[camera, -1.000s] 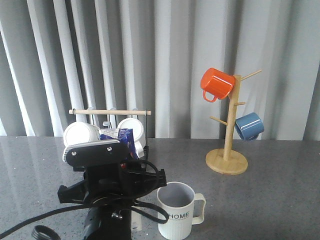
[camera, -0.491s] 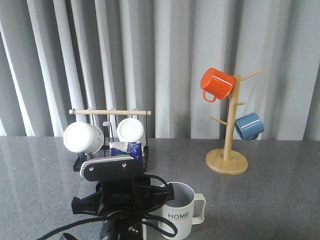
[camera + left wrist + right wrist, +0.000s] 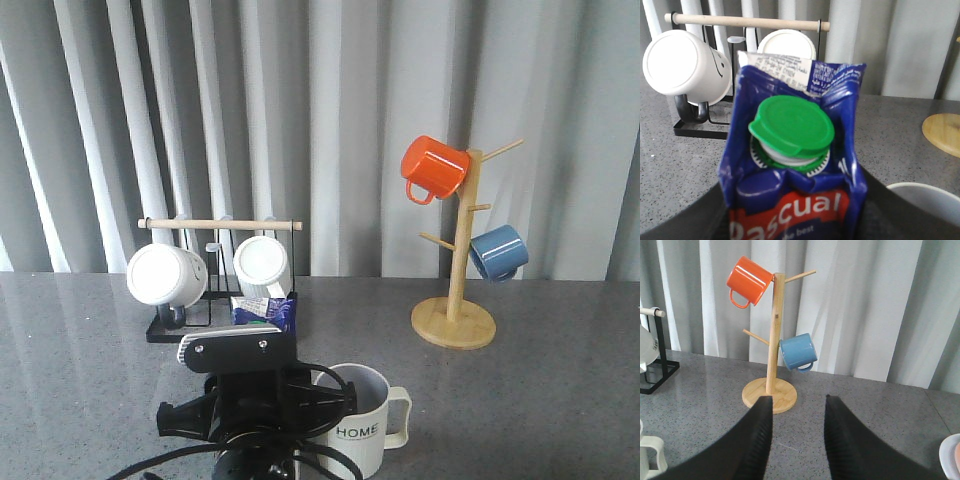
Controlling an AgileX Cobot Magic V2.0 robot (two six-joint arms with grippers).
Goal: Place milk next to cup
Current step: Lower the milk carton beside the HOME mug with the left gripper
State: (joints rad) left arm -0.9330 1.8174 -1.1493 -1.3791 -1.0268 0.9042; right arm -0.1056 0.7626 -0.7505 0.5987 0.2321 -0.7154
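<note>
Since the earlier front frames, left arm and carton have sunk lower and shifted rightward, toward the lower centre of the frame. Left hand is clenched on the milk; in the left wrist view the carton fills the centre, green cap facing the camera, red "Pascual" band at the bottom edge. In the front view only the blue carton top shows above the arm housing. Whether the carton base touches the worktop cannot be told.

Cup, marked "HOME", stands at lower centre-right of the front view, just right of the arm, handle pointing right.

Right hand is released, fingers apart, nothing between them, facing the wooden mug tree with orange mug and blue mug.

White mugs hang on the black rack, left of centre.
</note>
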